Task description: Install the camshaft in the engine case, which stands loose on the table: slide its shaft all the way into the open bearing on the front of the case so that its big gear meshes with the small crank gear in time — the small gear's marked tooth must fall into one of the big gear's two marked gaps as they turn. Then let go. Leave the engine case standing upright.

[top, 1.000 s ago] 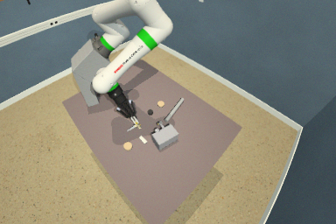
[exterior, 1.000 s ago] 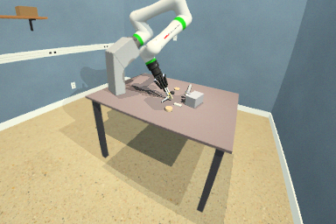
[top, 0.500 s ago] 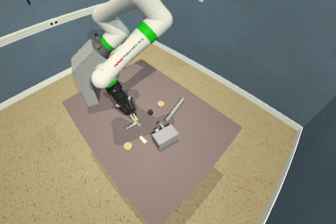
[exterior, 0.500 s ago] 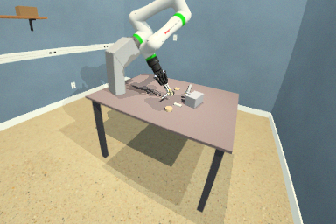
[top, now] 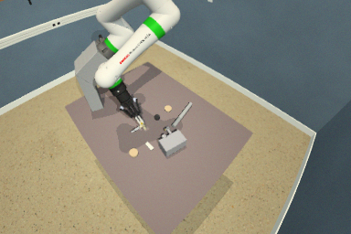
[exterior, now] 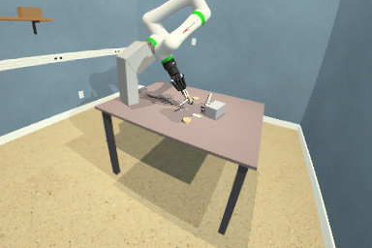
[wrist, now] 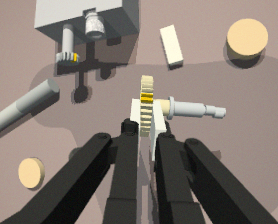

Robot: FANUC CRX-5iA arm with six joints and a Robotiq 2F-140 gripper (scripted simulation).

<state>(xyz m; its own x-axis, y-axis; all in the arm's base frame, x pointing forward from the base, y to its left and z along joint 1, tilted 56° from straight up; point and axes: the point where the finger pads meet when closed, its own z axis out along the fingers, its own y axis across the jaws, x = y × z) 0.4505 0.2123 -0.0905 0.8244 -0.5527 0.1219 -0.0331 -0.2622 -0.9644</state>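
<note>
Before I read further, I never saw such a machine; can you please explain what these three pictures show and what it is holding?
It is one white robot arm bolted to a table. One picture looks down from above, one from across the room, one from a camera at the arm's wrist. Its black tool is shut on the camshaft, pinching its big gear. On the table stand a grey engine case, a grey rod, a white block and tan discs.
</note>
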